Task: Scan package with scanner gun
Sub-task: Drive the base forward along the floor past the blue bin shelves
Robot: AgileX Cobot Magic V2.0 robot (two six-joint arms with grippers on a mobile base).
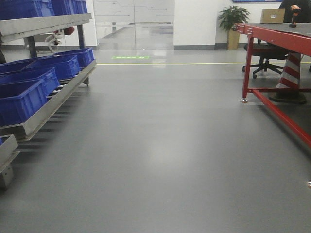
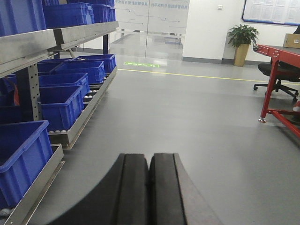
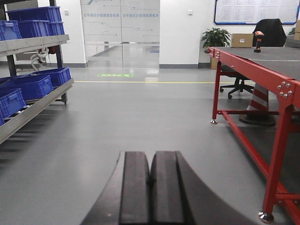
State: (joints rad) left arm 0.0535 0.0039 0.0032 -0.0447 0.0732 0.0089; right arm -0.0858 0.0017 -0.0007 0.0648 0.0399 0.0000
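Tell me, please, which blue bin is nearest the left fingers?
The blue bin at the left wrist view's lower-left corner; the rest sit farther along.

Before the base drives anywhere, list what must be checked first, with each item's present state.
1. Left gripper shut and empty: ok.
2. Right gripper shut and empty: ok.
3. Scanner gun located, upright at the far end of the red table: ok.
4. Package confirmed: cannot tell; the cardboard box near the scanner gun shows no readable label from here.
5. Table within arm reach: not ok; both grippers face open floor well short of it.
6. Striped cone stands by the table, off the open floor: ok.
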